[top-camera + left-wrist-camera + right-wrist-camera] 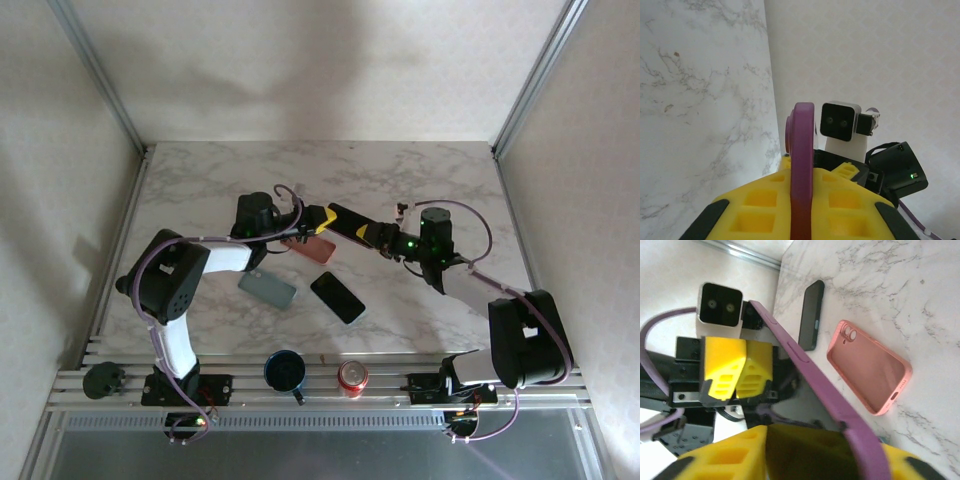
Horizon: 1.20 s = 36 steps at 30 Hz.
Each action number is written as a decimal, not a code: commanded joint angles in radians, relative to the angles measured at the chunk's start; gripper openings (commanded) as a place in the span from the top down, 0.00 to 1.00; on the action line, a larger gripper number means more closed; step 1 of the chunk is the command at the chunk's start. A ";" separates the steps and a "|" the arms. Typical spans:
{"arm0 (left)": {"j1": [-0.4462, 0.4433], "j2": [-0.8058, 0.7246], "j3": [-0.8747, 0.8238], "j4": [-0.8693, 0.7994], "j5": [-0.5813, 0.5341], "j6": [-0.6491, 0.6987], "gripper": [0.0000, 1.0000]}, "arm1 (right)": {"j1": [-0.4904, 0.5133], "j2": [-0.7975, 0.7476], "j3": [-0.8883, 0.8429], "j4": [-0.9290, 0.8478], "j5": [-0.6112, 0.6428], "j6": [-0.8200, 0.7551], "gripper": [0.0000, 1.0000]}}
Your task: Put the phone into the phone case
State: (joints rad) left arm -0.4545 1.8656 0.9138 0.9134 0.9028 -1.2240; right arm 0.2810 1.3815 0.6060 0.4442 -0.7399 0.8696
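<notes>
1. The left gripper (741, 371) is pressed tight on a soft purple phone case (802, 150). It holds the case roughly flat above the middle of the white marble-patterned table (200, 180).
2. The right gripper (815, 450) meets the case from the opposite side. The case's rim runs between its yellow fingers (720, 457), but it cannot be told whether they actually pinch it.
3. The glossy black phone (337, 297) lies flat on the table, nearer the arm bases than either gripper, and nothing touches it.
4. A salmon-pink phone case (870, 367) lies open side up on the table just below the held case. It sits between the grippers and the black phone.
5. A grey-teal flat slab (267, 289), either a phone or a case, lies left of the black phone, close to the left arm's white forearm.
6. On the aluminium rail (240, 372) at the near edge stand a dark blue mug (285, 371) and a red drinks can (352, 377), between the two arm bases.
</notes>
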 commanded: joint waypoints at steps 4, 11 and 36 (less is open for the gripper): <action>-0.009 0.010 0.005 0.065 0.041 -0.006 1.00 | -0.005 -0.028 0.023 -0.035 0.014 -0.044 0.96; 0.002 0.025 0.015 0.055 0.007 0.004 0.79 | -0.004 -0.086 0.024 -0.124 0.025 -0.070 1.00; 0.264 -0.012 0.079 -0.388 -0.169 0.415 0.70 | 0.214 -0.116 0.134 -0.334 0.251 -0.061 1.00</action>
State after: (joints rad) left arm -0.2016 1.9141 0.9451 0.7963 0.8257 -1.0504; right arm 0.4606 1.2205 0.6727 0.0582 -0.5365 0.8005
